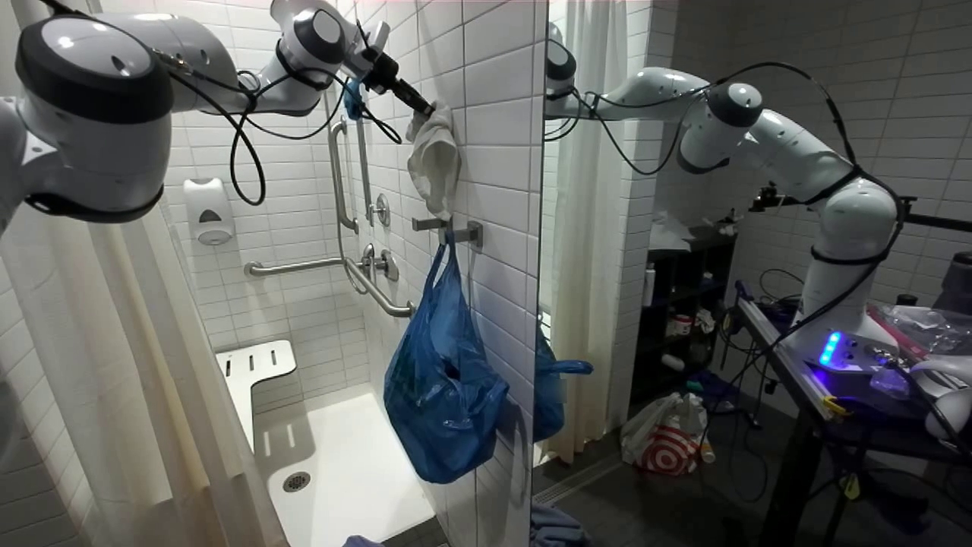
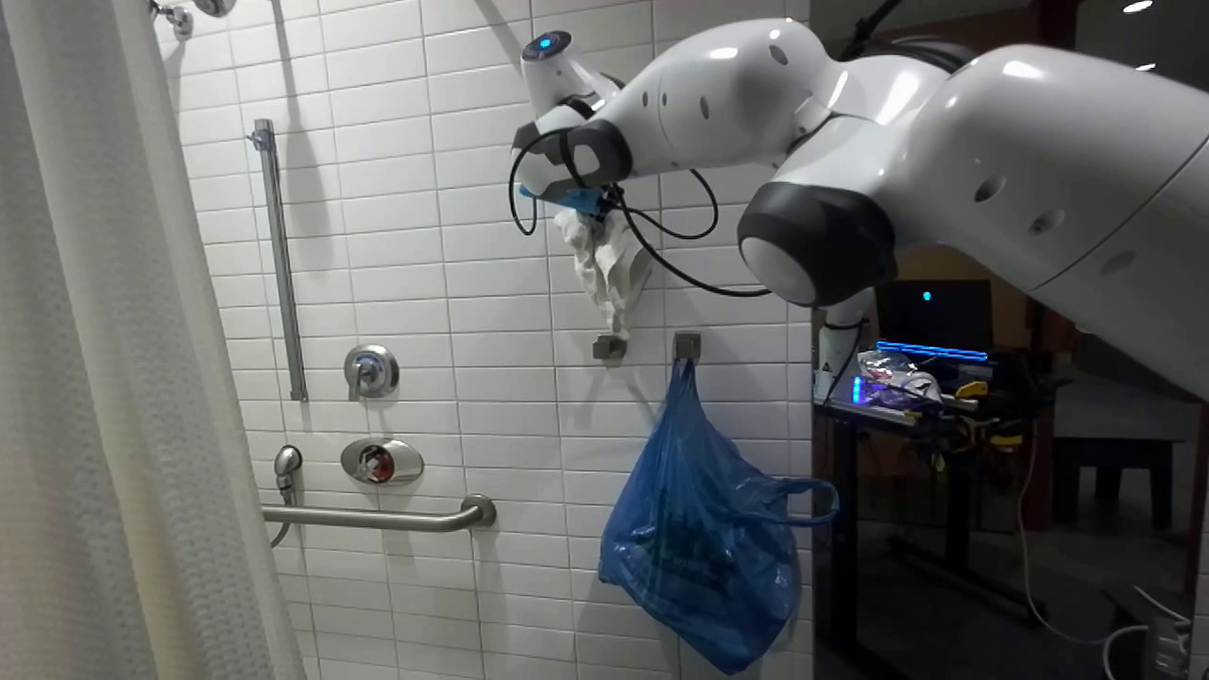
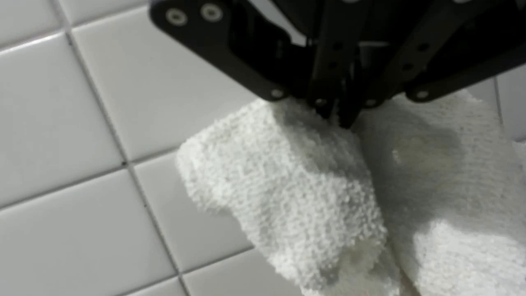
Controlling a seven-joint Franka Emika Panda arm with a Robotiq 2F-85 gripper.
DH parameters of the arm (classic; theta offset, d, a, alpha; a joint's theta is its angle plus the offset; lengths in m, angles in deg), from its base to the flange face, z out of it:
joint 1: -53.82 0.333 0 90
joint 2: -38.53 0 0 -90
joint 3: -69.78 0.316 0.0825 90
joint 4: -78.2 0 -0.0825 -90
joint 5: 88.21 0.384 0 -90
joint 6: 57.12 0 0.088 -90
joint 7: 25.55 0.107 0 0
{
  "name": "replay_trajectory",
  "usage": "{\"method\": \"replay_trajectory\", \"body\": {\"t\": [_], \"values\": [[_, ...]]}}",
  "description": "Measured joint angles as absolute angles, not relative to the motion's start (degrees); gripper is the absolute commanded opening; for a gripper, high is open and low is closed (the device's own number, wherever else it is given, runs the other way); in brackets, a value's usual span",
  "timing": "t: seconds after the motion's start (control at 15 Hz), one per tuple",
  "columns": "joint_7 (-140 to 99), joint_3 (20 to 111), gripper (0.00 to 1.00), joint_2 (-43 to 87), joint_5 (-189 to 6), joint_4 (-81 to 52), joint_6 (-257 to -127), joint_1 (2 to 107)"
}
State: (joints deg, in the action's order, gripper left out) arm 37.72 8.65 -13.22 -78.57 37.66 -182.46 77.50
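The black two-fingered gripper [image 3: 337, 120] was clamped on a white terry cloth [image 3: 283, 185], which dangled near a square metal hook [image 2: 609, 348]; a blue plastic bag [image 2: 704, 548] hung from the neighbouring hook [image 2: 688, 344].

Franka Emika Panda arm [image 2: 888, 90], one: white with dark-grey joint caps, extending from the right edge of an exterior view. Upper arm [image 2: 1077, 189]: close to the camera. Elbow [image 2: 822, 236]: bent. Forearm [image 2: 704, 104]: stretched out. Wrist [image 2: 553, 156]: angled; blue indicator light [image 2: 546, 43] lit. Robotiq gripper [image 1: 427, 110]: black, slanting downward in an exterior view. Fingers [image 3: 349, 117]: close together at the tips, wrist view.
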Motion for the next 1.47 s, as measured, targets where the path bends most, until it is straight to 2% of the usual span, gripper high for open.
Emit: {"method": "replay_trajectory", "body": {"t": [0.27,0.87,1.13,1.47], "values": [[37.20,8.53,0.02,-13.27,-80.55,36.27,-187.05,78.76],[37.33,3.40,0.02,-13.99,-87.77,24.99,-209.05,85.53],[38.55,-1.57,0.02,-14.36,-90.53,15.78,-219.34,91.00],[37.91,-9.04,0.02,-14.78,-91.93,-1.87,-237.13,102.04]]}}
